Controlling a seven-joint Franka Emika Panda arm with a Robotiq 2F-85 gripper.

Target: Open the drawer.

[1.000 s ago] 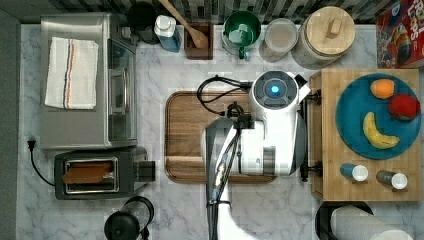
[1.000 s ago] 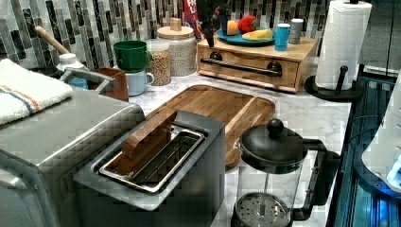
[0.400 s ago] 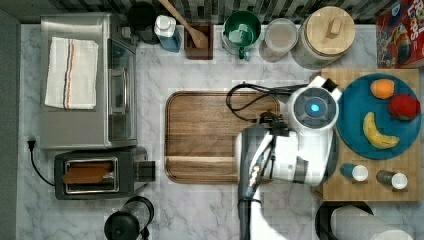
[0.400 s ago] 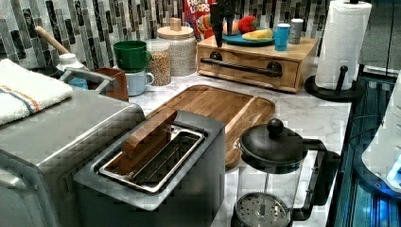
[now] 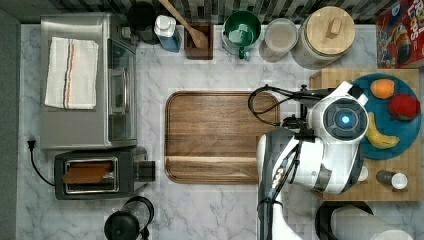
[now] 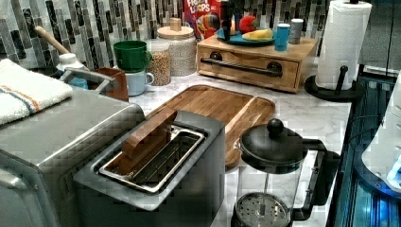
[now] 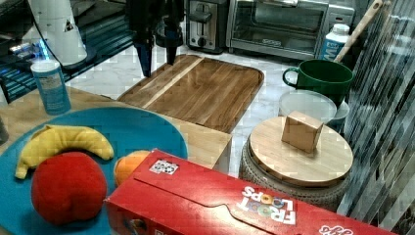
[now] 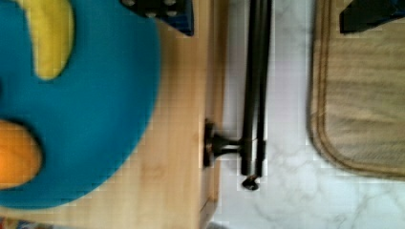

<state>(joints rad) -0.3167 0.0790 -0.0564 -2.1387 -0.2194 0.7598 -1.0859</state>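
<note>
The drawer (image 6: 249, 60) of light bamboo wood is the front of a boxy stand (image 5: 327, 78) and sits flush with it, closed. Its long thin black bar handle (image 6: 239, 67) runs across the front. The wrist view looks straight down on the handle (image 8: 254, 90), which lies off the drawer's edge between my two dark fingers (image 8: 160, 8). My gripper (image 7: 159, 67) is open, its fingers wide apart and holding nothing, and it hangs above the stand's front edge. In the left view the gripper (image 6: 228, 30) stands in front of the blue plate. The arm's wrist (image 5: 342, 120) covers the gripper from above.
A blue plate (image 5: 407, 135) with a banana, an orange and a red fruit sits on the stand, beside two shakers (image 5: 395, 180). The dark-brown wooden tray (image 5: 215, 135) lies in front of the drawer. Jars (image 5: 327, 35), a green mug (image 5: 241, 28), a cereal box (image 7: 235, 200) and a paper-towel roll (image 6: 341, 45) stand nearby.
The arm has swung from over the wooden tray to the top view's right, over the stand's front edge. In the left view the gripper moved right, above the stand. The drawer has not moved.
</note>
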